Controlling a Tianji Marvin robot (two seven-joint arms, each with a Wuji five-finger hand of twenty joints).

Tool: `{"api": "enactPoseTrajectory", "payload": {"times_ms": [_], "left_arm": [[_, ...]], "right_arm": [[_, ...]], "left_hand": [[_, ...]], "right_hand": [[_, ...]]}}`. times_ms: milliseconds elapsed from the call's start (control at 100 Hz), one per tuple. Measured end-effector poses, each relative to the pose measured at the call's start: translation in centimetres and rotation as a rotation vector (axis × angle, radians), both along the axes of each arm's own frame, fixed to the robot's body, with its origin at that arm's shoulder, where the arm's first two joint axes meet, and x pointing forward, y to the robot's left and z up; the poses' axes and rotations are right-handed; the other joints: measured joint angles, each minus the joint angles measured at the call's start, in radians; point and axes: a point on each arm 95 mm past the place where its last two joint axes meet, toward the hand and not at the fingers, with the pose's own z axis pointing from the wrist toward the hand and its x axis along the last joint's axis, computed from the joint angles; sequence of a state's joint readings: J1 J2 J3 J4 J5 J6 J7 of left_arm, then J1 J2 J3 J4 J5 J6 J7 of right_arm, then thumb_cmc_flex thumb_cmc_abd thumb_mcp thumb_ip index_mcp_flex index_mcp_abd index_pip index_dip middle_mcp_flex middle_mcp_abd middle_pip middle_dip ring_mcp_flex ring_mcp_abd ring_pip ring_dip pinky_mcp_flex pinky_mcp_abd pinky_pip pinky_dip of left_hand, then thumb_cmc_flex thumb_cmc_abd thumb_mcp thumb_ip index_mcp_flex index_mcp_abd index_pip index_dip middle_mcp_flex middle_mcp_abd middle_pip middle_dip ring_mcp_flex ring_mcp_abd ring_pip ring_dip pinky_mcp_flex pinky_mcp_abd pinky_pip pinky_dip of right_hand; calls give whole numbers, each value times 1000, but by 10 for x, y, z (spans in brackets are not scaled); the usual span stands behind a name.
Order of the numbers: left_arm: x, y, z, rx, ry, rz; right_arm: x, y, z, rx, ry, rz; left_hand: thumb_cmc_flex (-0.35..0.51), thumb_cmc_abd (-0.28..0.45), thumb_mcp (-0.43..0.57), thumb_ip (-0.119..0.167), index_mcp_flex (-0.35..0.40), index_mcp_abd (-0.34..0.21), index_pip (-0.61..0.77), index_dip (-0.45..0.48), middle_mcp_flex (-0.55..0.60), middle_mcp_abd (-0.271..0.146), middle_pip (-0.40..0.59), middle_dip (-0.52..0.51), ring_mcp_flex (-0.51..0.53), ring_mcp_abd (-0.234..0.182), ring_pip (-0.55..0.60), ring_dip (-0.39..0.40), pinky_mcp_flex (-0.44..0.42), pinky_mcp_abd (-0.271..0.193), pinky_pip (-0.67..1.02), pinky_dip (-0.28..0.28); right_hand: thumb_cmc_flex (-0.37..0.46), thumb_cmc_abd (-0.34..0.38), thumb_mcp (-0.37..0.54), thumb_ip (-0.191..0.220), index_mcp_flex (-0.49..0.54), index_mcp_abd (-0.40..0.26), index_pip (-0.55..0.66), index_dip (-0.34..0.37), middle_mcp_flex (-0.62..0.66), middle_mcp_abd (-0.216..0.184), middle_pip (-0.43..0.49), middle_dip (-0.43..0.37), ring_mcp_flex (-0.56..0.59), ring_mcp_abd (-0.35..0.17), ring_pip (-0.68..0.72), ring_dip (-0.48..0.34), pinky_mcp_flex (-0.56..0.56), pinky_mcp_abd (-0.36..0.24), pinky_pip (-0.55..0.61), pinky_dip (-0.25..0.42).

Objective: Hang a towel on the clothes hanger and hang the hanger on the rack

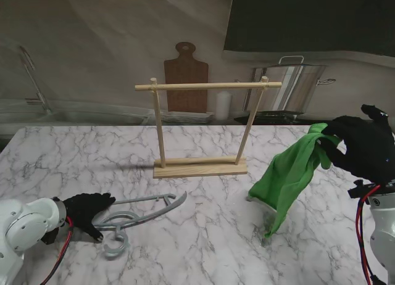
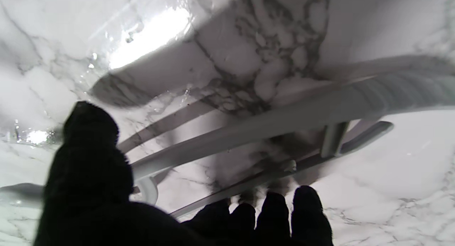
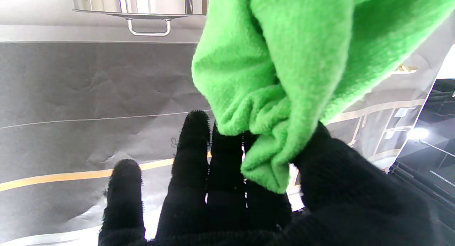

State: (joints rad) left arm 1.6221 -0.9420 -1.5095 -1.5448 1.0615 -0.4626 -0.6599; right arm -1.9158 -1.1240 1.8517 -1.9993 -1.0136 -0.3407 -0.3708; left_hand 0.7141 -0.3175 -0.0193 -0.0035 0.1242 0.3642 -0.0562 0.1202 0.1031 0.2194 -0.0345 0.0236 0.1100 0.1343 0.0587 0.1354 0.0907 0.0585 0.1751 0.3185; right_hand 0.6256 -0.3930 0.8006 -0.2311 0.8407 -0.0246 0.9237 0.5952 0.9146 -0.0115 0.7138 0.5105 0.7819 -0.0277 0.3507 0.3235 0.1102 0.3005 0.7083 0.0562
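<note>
Two hands differed: right hand (image 1: 364, 146) pinched the towel (image 1: 290, 174); left hand (image 1: 86, 210), fingers loosely spread, touched the hanger (image 1: 145, 212) stretching away beyond its fingertips.

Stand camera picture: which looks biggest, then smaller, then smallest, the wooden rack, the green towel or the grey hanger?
1. Wooden rack, the biggest in this view.
2. Green towel.
3. Grey hanger.
The towel and hanger look close in size, and the towel hangs bunched from the right robot hand, so that order is unsure.
</note>
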Motion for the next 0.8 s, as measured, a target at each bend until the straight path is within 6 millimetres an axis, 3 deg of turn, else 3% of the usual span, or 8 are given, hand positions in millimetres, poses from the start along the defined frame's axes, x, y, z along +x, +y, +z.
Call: {"api": "enactPoseTrajectory", "payload": {"times_ms": [140, 260, 370, 510, 600, 610, 680, 800], "left_arm": [[6, -2, 1, -10, -3, 19], [10, -4, 3, -55, -8, 58], [11, -3, 4, -99, -35, 78], [8, -2, 3, -177, -119, 102], [3, -3, 4, -229, -193, 96], [3, -4, 4, -234, -200, 95], [1, -7, 6, -260, -241, 91], [1, -14, 13, -259, -278, 74]], "right_arm": [[0, 0, -1, 4, 1, 0], [0, 0, -2, 6, 1, 0], [0, 0, -2, 7, 1, 0], [0, 0, -3, 8, 3, -1], [0, 0, -3, 8, 4, -1], [0, 0, -3, 8, 4, -1], [0, 0, -4, 9, 4, -2], [0, -1, -3, 8, 4, -1]], "left_hand": [[219, 60, -19, 0, 15, -10, 14, 85, 58, -15, -3, 9, 49, -2, 0, -3, 62, -21, 0, 1], [467, 218, 21, 13, 91, -32, 31, 99, 132, -28, 15, 34, 113, -5, 13, -3, 81, -26, 130, 8], [493, 229, 185, 13, 169, -60, 73, 122, 217, -36, 44, 55, 195, -4, 31, -2, 88, -31, 310, 17], [495, 239, 214, 1, 325, -87, 189, 252, 428, -39, 128, 106, 373, -4, 111, 27, 128, 7, 467, 40], [495, 239, 203, -1, 391, -104, 257, 341, 531, -39, 193, 156, 461, 10, 189, 88, 153, 45, 518, 60], [495, 239, 160, -1, 427, -123, 321, 413, 579, -39, 230, 202, 492, 45, 240, 156, 154, 77, 594, 87], [495, 254, 105, -1, 451, -149, 412, 522, 624, -40, 292, 290, 519, 84, 309, 276, 169, 133, 697, 154], [496, 278, 33, -1, 451, -164, 505, 621, 638, -37, 413, 445, 567, 132, 453, 488, 250, 184, 912, 308]], "right_hand": [[0, 0, 0, 0, 0, 0, 0, 0, 0, 0, 0, 0, 0, 0, 0, 0, -2, 0, -1, -8], [0, 0, 0, 0, 0, 0, 0, 0, 0, 0, 0, 0, 0, 0, 0, 0, -2, 0, -1, -8], [0, 0, 0, 0, 0, 0, 0, 0, 0, 0, 0, 0, 0, 0, 0, 0, -2, 1, -1, -8], [0, 0, 0, 0, 0, 0, 0, 0, 0, 0, 0, 0, 0, 0, 0, 0, -2, 1, -2, -9], [0, 0, 0, 0, 0, 0, 0, 0, 0, 0, 0, 0, 0, 0, 0, 0, -2, 1, -7, -9], [0, 0, 0, 0, 0, 0, 0, 0, 0, 1, 0, 0, 0, 0, 0, 0, -2, 1, -7, -9], [0, 0, 0, 0, 0, 0, 0, 0, 0, 1, 0, 0, 0, 0, 0, 0, -2, 1, -7, -9], [0, 0, 0, 0, 0, 0, 0, 0, 0, 1, 0, 0, 0, 0, 0, 0, -2, 2, -7, -10]]}}
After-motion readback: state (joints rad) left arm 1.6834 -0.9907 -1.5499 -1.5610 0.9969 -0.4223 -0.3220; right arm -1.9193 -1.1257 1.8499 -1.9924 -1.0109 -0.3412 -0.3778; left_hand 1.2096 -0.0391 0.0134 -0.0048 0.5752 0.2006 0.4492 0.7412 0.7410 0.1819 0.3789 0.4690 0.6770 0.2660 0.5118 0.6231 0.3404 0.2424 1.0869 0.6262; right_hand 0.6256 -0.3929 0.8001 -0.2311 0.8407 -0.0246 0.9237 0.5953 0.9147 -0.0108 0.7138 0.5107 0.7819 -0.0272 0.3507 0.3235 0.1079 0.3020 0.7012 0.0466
